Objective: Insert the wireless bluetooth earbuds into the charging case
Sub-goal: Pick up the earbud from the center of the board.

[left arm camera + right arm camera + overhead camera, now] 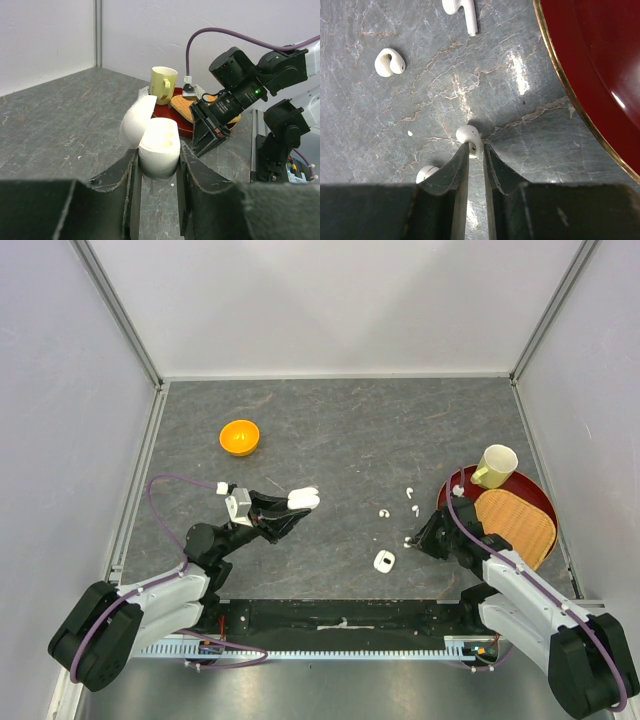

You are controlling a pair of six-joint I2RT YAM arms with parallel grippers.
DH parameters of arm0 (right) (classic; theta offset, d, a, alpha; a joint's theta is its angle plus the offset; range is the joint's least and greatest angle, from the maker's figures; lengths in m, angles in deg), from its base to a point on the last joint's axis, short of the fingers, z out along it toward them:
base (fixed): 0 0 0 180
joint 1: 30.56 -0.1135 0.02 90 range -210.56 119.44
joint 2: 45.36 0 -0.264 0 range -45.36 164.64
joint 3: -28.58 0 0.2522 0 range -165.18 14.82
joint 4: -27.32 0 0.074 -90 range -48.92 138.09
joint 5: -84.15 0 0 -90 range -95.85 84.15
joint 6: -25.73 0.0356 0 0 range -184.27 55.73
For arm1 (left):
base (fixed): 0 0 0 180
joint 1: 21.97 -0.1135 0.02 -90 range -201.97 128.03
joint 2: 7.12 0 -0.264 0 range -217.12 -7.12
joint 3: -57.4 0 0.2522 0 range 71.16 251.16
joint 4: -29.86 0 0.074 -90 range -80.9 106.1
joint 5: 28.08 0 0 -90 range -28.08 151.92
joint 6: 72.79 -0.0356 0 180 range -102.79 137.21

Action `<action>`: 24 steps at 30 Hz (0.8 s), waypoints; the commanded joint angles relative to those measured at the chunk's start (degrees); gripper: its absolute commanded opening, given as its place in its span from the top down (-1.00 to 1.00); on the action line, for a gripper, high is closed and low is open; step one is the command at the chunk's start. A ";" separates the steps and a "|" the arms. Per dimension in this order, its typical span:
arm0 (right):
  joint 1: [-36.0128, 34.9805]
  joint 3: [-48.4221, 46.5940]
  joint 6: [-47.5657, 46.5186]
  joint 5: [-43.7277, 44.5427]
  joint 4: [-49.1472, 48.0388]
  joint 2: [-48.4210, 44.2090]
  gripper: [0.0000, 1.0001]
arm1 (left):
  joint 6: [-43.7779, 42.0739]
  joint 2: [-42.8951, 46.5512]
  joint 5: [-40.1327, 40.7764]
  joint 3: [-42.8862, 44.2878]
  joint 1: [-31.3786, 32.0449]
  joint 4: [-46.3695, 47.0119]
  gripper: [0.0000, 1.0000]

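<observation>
Over the tabletop [330, 430], from the top view, the left pincer [288, 510] is grasping an open charging case [303, 499], with loose earbuds [384, 512] lying to its right. From the left wrist, the case is sitting upright between the fingers. From the right wrist, the right pincer [475, 150] is slightly open at one earbud [469, 135] on the tabletop.

This is a robot lab's test cell: plain white walls [330, 300] framed in aluminium rails [120, 312] close in a grey stone-look table [340, 430]. A left arm [160, 590] and a right arm [530, 590] are bolted at its near edge, with a purple cable [155, 502] looping loose. The household things include an orange bowl [240, 437], a red tray [532, 490] and a mug [495, 465].
</observation>
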State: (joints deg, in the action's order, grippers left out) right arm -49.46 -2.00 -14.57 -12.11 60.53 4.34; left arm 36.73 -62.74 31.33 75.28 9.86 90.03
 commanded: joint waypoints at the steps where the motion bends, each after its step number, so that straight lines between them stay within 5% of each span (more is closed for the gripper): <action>1: 0.09 0.56 -0.39 -0.59 -1.95 0.67 0.53 | 1.21 -0.11 -0.35 1.68 -0.37 12.73 0.95; 11: 0.09 1.00 -0.74 -0.77 -2.83 1.02 0.55 | 1.48 0.07 -0.09 1.59 -0.37 12.55 0.95; 20: 0.09 0.12 -3.36 -1.91 -3.71 0.41 1.00 | 1.21 0.24 -0.17 1.59 -0.37 12.20 0.96; 24: 0.09 -1.37 -7.05 -4.10 -3.80 -2.31 1.00 | 1.21 0.24 -0.35 1.59 -0.37 12.03 0.95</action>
State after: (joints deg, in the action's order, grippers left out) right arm -49.46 -1.67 -17.09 -14.10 58.28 4.34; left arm 36.80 -62.74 31.33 75.28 9.86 90.03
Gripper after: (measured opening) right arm 0.010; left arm 0.340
